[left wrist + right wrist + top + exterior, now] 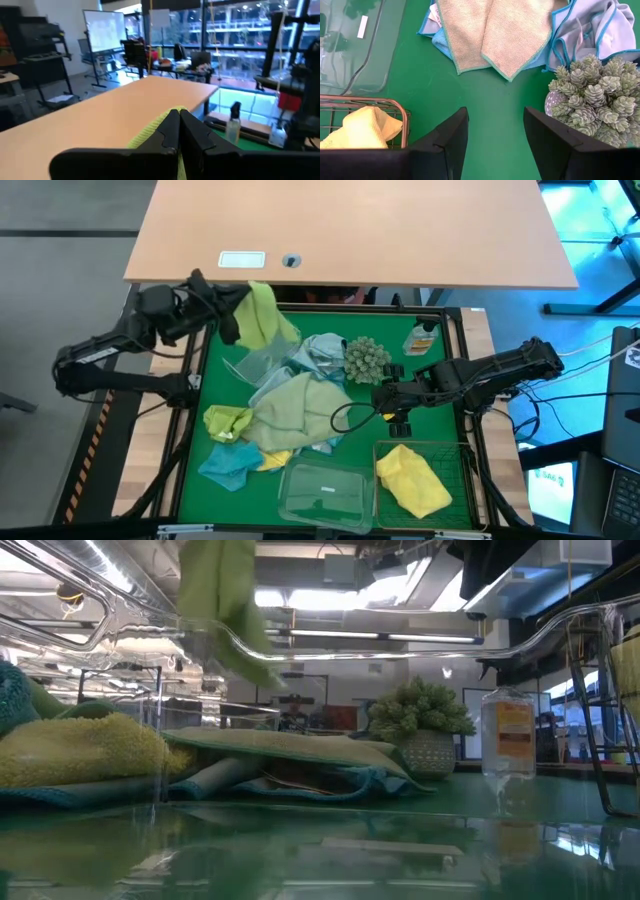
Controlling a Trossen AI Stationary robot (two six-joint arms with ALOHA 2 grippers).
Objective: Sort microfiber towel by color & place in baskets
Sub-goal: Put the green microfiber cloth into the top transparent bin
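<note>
The left gripper (232, 320) is closed on a lime green fuzzy microfiber towel (262, 315), which hangs from its dark fingers in the air above the far left corner of the green table mat (355, 442); in the left wrist view the two fingers (172, 131) are pressed together with the lime edge of the cloth between them. Under this towel, on the mat, stands a clear plastic tub (258, 367); beside the tub lies the pile of towels (290, 415), with a large pale green cloth on top, a light blue one at the far side, and yellow and teal ones at the near left side. The right gripper (392, 408) hovers over the mat just right of the pile, its jaws partly open and holding nothing. Near it stands the grey-green spiky ball plant (366, 357); a small bottle with orange label (421, 338) is farther right. At the near edge of the mat, a second clear tub (326, 494) sits next to the square wire mesh basket (452, 455), and one yellow towel (412, 479) lies in this basket.
</note>
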